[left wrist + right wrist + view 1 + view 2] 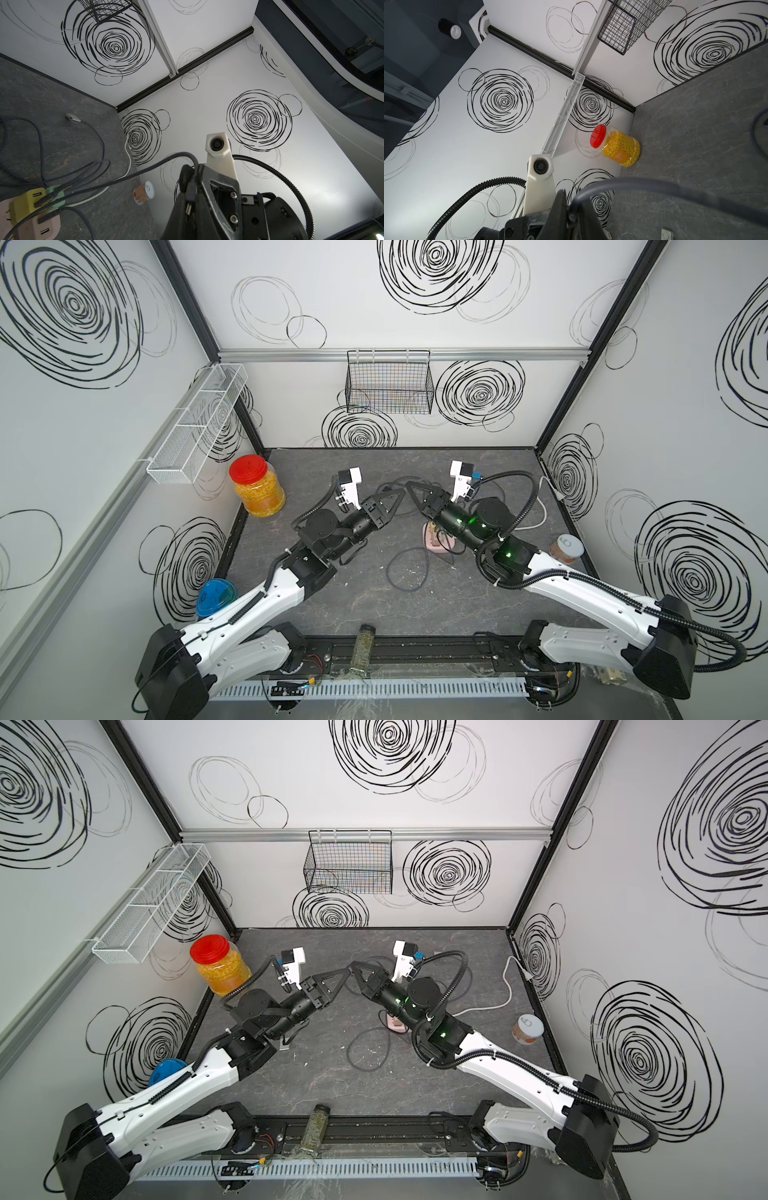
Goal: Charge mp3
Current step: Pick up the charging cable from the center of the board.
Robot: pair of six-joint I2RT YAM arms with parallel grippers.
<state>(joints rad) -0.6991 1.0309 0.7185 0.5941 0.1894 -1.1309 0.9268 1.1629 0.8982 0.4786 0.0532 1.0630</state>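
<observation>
Both grippers meet tip to tip above the middle of the table in both top views. My left gripper [401,492] [189,207] is shut on the plug [190,197] of a grey charging cable [145,168], whose metal tip points back between the fingers. My right gripper [409,485] [571,205] is shut on the same cable [623,182] just behind the plug. The cable runs to a pastel charger block [27,205] [432,540]. A small pale square device with a round ring, apparently the mp3 [667,234], lies on the table below the grippers.
Loose cable loops [409,572] lie on the table, and a silver cable end [72,118] lies near the back wall. A red-lidded jar [255,485] stands at the back left. A small can [566,549] is at the right, a blue lid [216,597] at the left and a spice bottle [363,649] in front.
</observation>
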